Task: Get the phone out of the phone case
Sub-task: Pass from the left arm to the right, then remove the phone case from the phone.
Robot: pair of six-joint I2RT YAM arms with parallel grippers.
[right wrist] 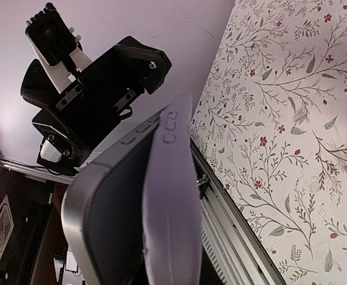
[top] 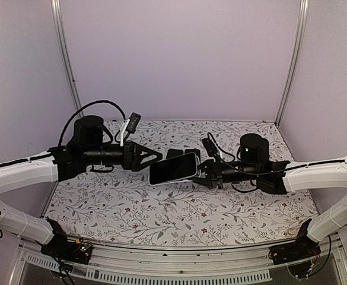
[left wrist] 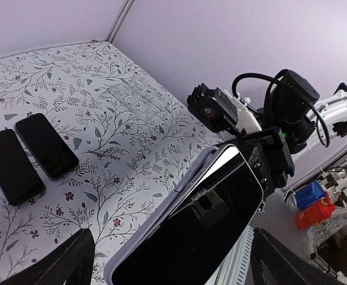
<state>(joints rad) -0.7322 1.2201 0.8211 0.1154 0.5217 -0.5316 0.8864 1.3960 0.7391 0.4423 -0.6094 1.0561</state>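
Where the right jaws close, they pinch the 3 o'clock end of the phone (top: 172, 169) case and hold it off the worktop (top: 131, 208), glossy screen upward. The left jaws stand spread wide at the phone's 9 o'clock end and grip nothing. In the left wrist view their dark fingers (left wrist: 63, 261) sit at the bottom corners of the frame, one on each side of the phone's near end and apart from it.

The phone case (right wrist: 168, 196), a pale lavender shell, is partly off the phone at the 3 o'clock end. In the right wrist view one long side of it stands off the phone's grey flank with a gap between them, while at the top the two meet.

Seen from above, the partly cased phone hangs slantwise over the middle of the floral worktop, between the two arms. At 12 o'clock from it, two more black phones (left wrist: 10, 166) (left wrist: 45, 145) lie flat on the worktop, just beside each other.
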